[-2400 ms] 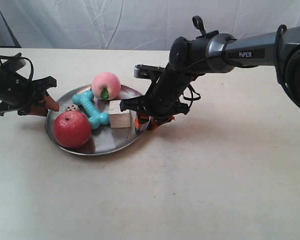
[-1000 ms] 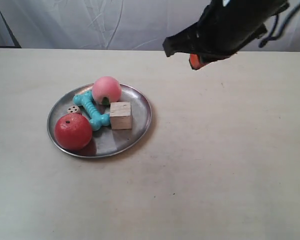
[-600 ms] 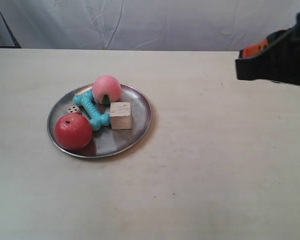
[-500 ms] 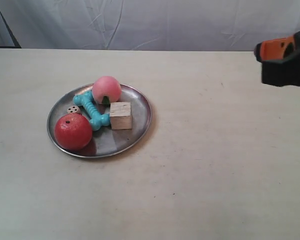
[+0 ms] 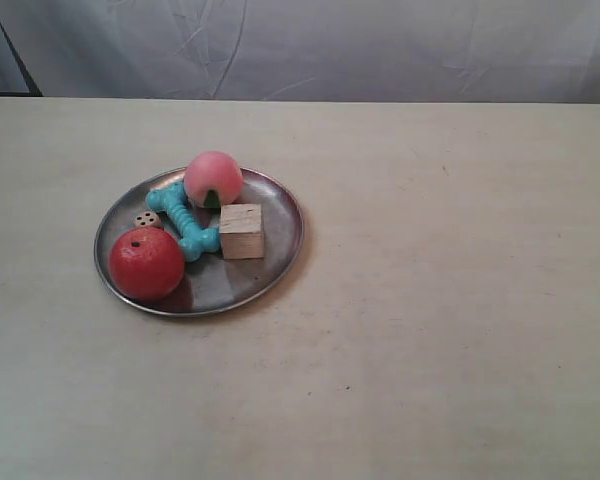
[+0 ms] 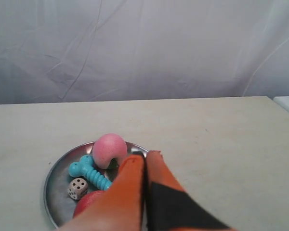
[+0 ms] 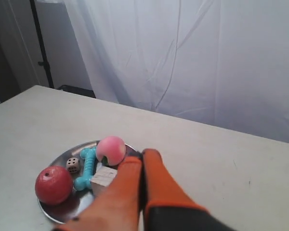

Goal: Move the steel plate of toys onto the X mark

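Observation:
The steel plate (image 5: 270,268) rests on the cream tabletop left of centre. On it lie the pink peach (image 5: 212,177), the red ball (image 5: 145,263), the teal bone (image 5: 183,218), the wooden cube (image 5: 241,231) and the beige die (image 5: 146,218). Neither arm shows in the exterior view. My left gripper (image 6: 145,154) is shut and empty, hovering off the plate (image 6: 53,168) with the peach (image 6: 109,150) past its tips. My right gripper (image 7: 143,155) is also shut and empty, high above the table. I cannot make out the X mark; it may be under the plate.
A white cloth backdrop (image 5: 310,45) hangs behind the table's far edge. A tiny dark speck (image 5: 347,388) lies on the tabletop toward the front, too small to identify. A dark stand (image 7: 41,43) rises beyond the table in the right wrist view.
Both arms have left the plate's rim and gone out of the exterior view, the one at that view's right lifting and sweeping off to the right. The plate and toys have not moved.

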Robot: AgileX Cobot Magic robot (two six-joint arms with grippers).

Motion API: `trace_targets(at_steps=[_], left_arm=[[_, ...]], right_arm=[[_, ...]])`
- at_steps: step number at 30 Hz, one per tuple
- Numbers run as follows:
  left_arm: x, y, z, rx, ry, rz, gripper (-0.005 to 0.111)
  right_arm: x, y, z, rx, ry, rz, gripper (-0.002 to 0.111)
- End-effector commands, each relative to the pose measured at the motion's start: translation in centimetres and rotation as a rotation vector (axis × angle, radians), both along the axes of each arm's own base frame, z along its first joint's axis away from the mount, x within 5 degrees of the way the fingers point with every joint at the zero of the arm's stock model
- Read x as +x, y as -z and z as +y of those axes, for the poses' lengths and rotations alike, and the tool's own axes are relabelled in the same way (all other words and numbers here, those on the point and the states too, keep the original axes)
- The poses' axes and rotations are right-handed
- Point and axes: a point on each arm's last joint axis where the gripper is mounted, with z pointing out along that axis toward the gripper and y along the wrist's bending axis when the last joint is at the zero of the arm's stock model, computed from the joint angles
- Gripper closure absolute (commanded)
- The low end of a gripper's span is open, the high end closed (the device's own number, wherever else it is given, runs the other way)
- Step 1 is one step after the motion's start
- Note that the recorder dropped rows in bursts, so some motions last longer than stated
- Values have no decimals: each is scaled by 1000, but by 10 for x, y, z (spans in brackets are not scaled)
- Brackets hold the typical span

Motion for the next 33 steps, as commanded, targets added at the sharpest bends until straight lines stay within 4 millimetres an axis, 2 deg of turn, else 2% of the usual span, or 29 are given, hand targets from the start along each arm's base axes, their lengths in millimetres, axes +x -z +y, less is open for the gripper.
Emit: trace_targets(at_steps=[1,6,10,13,17,26,29,33], left_arm=[[-3,0,-3,-41,26,11,107],[-3,0,-3,-34,35,13,107],[-3,0,-3,-34,35,10,107],[-3,0,-3,-34,35,10,107],[-4,0,-5,-24,64,8,107],[-5,1,-6,4,81,5,107],[-5,1,-6,-10,83,6,107],[-7,1,-8,-38,109,30,107]], right_arm=[[-19,-4,-10,63,27,-77,108],[-44,10,-30,164,197,-235,108],[-63,38,-39,177,326,-361,108],[-71,57,-42,167,399,-386,108],[-68,83,-44,151,450,-349,108],[-49,148,-45,114,463,-142,108],[-49,159,-44,100,462,-61,108],[-49,163,-44,95,461,-17,108]])
